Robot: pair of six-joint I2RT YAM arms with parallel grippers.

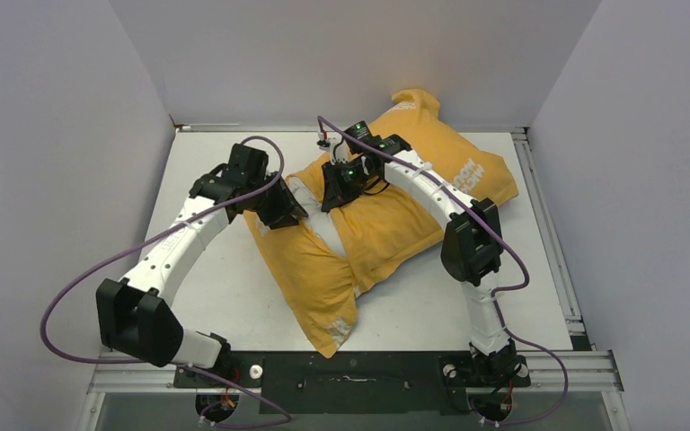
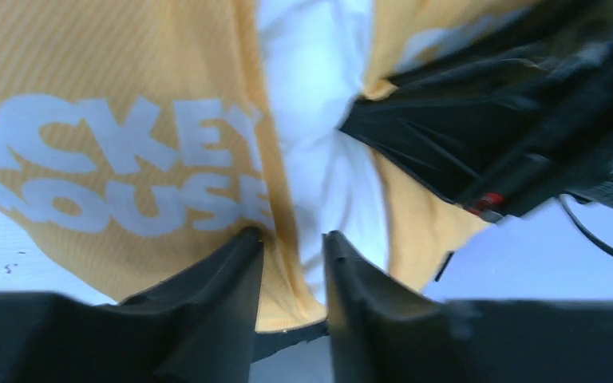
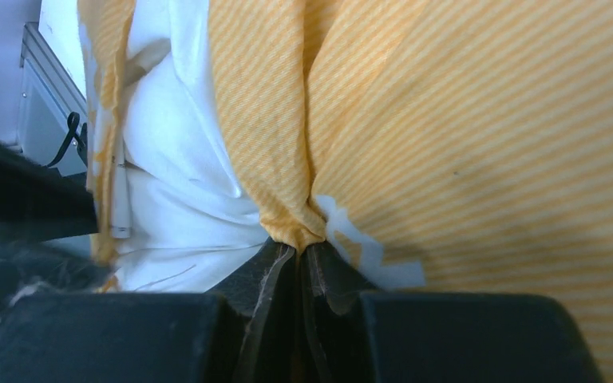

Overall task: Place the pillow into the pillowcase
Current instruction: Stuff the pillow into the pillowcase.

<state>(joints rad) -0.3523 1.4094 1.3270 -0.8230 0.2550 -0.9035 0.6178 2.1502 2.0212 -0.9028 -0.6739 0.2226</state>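
Observation:
The orange-yellow pillowcase (image 1: 395, 224) lies crumpled across the table's middle, its white lettering facing up. The off-white pillow (image 1: 328, 235) shows through the case's opening, most of it hidden inside. My left gripper (image 1: 289, 214) sits at the left lip of that opening. In the left wrist view its jaws stand apart (image 2: 291, 234), with the pillowcase's (image 2: 88, 64) hem lying loose between them and the pillow (image 2: 311, 72) beyond. My right gripper (image 1: 334, 199) is at the opening's right lip. It is shut (image 3: 302, 246) on a pinched fold of pillowcase (image 3: 463, 120), with the pillow (image 3: 175, 159) to its left.
The white table (image 1: 225, 296) is boxed in by grey walls on the left, back and right. A metal rail (image 1: 548, 233) runs along its right edge. Purple cables (image 1: 72, 296) loop off both arms. My right arm's black wrist (image 2: 479, 136) hangs close to the left gripper.

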